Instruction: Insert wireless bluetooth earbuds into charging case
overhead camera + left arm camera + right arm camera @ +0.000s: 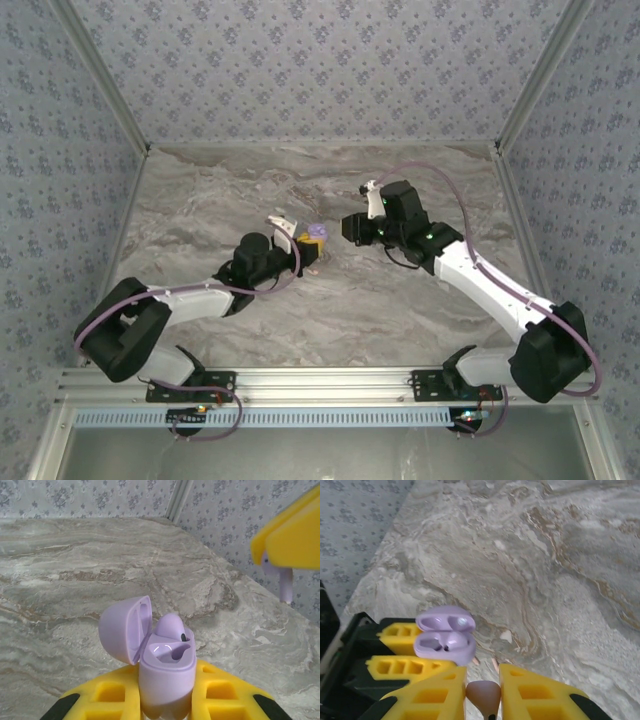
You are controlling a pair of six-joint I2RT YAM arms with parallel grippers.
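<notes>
Nearest the arm bases, the left tool (291, 236) was clamped on the lower body of an open lilac case (165, 672). It held the case upright above the desk (560, 580) with the lid tipped back. A seated earbud (169, 627) filled one socket, and the socket beside it looked empty.

Just beyond, the right tool (482, 678) was pinched narrow on a held earbud (286, 582). Its stem hung down, near the case but not touching it.

Below them on the desk lay two pink bits (476, 661), too small to identify.

The earbuds looked light, hard and glossy, so probably slippery in a pinch. The rounded head seemed the best place to grip, leaving the stem free to drop into its socket. The case likely suits a grip below the hinge.

In all: one case, two lilac earbuds, two pink bits.
</notes>
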